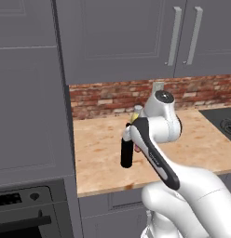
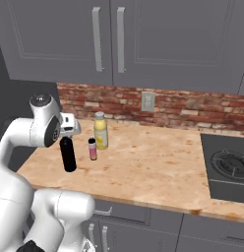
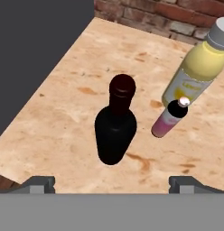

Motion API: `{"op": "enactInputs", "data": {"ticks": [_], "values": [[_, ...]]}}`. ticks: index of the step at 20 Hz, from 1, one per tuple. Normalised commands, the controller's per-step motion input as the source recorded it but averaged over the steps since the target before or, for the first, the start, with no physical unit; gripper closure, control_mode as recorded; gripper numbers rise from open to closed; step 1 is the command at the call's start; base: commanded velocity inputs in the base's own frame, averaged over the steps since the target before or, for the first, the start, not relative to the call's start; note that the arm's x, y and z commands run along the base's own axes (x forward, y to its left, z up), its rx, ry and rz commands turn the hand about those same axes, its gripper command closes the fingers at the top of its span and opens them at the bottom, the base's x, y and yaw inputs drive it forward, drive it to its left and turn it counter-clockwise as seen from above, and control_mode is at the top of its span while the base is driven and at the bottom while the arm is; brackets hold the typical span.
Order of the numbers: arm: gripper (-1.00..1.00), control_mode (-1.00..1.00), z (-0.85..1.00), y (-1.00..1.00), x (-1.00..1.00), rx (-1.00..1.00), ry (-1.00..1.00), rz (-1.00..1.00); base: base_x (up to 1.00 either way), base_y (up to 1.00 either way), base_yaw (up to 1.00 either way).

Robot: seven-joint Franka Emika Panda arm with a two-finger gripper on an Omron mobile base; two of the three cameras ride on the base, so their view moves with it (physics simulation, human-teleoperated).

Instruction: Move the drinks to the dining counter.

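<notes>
The gripper (image 3: 112, 182) is hanging above the wood table (image 2: 158, 167), looking down on three drinks that are standing upright near the table's left end. Its jaws are standing spread wide, gripping nothing; their two dark fingertips (image 3: 39, 183) are showing at the lower corners of the hand view, well apart from each other.

The black wine bottle (image 3: 114, 128) is sitting between the two fingertips in the hand view, below the jaws and not touching them. Its dark red cap is pointing up toward the camera. In the right base view the wine bottle (image 2: 68, 154) is standing just beneath the hand, nearest the front edge of the table of the three drinks. In the left base view the wine bottle (image 1: 127, 151) is showing partly behind the arm's forearm.

The small pink bottle (image 3: 167, 119) with its dark cap is standing just beside the wine bottle, off to one side of the jaws' line and apart from both fingertips. In the right base view the pink bottle (image 2: 92, 148) is sitting between the wine bottle and the yellow bottle (image 2: 100, 131). The yellow bottle (image 3: 197, 70), with its pale cap, is standing right behind the pink one, closer to the brick backsplash (image 2: 193, 110).

A cooktop (image 2: 227, 167) is lying at the table's right end, well apart from the drinks. Grey wall cabinets (image 2: 143, 39) are hanging above.
</notes>
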Motion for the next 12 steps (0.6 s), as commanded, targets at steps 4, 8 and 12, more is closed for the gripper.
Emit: {"op": "enactInputs", "data": {"ticks": [4,8,12], "values": [[-1.0,-1.0,-0.26,0.02,0.19,0.01,0.0,0.0,0.0,0.0,0.0],[-1.0,-1.0,-0.21,0.0,0.16,0.01,0.0,0.0,0.0,0.0,0.0],[-1.0,-1.0,-0.1,0.08,0.19,0.0,0.0,0.0,0.0,0.0,0.0]]}}
